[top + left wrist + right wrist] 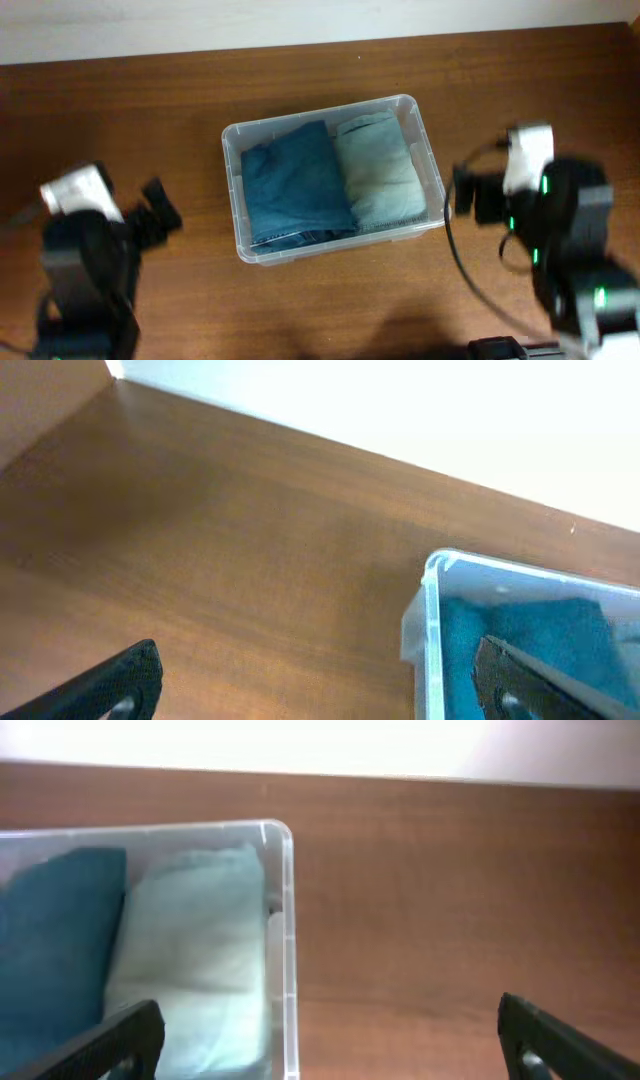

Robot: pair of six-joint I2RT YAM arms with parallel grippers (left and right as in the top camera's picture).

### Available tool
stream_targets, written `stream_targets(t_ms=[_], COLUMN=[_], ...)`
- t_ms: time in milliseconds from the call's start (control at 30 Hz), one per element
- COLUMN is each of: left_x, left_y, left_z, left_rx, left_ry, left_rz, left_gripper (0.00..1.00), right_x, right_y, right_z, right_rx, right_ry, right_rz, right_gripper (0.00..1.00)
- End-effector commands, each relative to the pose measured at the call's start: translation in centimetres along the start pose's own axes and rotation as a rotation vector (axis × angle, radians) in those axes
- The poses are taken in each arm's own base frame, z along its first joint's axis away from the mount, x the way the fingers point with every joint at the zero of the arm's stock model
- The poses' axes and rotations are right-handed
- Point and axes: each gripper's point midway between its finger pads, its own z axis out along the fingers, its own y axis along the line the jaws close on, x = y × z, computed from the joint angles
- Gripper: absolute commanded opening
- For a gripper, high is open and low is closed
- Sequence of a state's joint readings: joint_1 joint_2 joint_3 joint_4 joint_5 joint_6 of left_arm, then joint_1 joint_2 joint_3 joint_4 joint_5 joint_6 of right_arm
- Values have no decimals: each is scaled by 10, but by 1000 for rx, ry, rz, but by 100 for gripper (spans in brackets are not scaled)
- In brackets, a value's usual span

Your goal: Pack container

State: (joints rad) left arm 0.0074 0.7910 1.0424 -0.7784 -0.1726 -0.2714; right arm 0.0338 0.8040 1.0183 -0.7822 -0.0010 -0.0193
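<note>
**Container** (232,190): clear plastic, rectangular, rounded corners. It stands at the middle of the brown wooden desk (330,300), set slightly askew to the desk's edges.

**Contents**, shown in full by the overhead view only:
- Dark blue folded cloth (295,185), filling the half of the container nearer the left arm.
- Pale green folded cloth (378,170), in the other half. The two lie side by side, touching.

**Left wrist view:** shows one corner of the container and a patch of the blue cloth. The pale cloth barely shows at the frame edge.

**Right wrist view:** shows another corner of the container, with the pale cloth lying against the container's wall and a slice of the blue cloth beyond it.

**Left tool** (315,660): released, fingers spread wide, grasping nothing. It is beside the container and well apart from its wall.

**Right tool** (330,1010): released, fingers spread wide, grasping nothing. It is just beside the container's opposite short wall. The overhead view is blurred there, so I cannot tell whether they touch.

**Surroundings:** a white wall (200,25) runs along the desk's far edge, beyond the container. Both arms' dark bodies flank the container, one on each side.
</note>
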Motion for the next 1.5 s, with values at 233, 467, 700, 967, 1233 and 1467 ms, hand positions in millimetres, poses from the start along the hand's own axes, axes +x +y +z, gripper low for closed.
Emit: stream_targets(t_ms=[233,467,700,967,1233,1467], left_x=[128,154,154,154,154,154], left_y=[40,49,49,49,49,49], left_z=[-17,-27,-27,-27,-27,-27], left_rx=[-91,-125,-125,-125,-125,-125], left_ry=[285,399,399,399,398,399], left_rz=[27,45,45,45,45,45], left_gripper=[99,99,100,99,99,99], right_x=[75,90,105,96,102,122], right_y=[-4,-4,-2,-1,-2,-3], right_z=[-5,3,1,-7,37,49], right_rx=[35,34,25,20,38,40], right_ry=[5,74,128,-348,-567,-476], right_rz=[9,7,-6,-18,-27,-26], right_gripper=[99,98,99,99,98,98])
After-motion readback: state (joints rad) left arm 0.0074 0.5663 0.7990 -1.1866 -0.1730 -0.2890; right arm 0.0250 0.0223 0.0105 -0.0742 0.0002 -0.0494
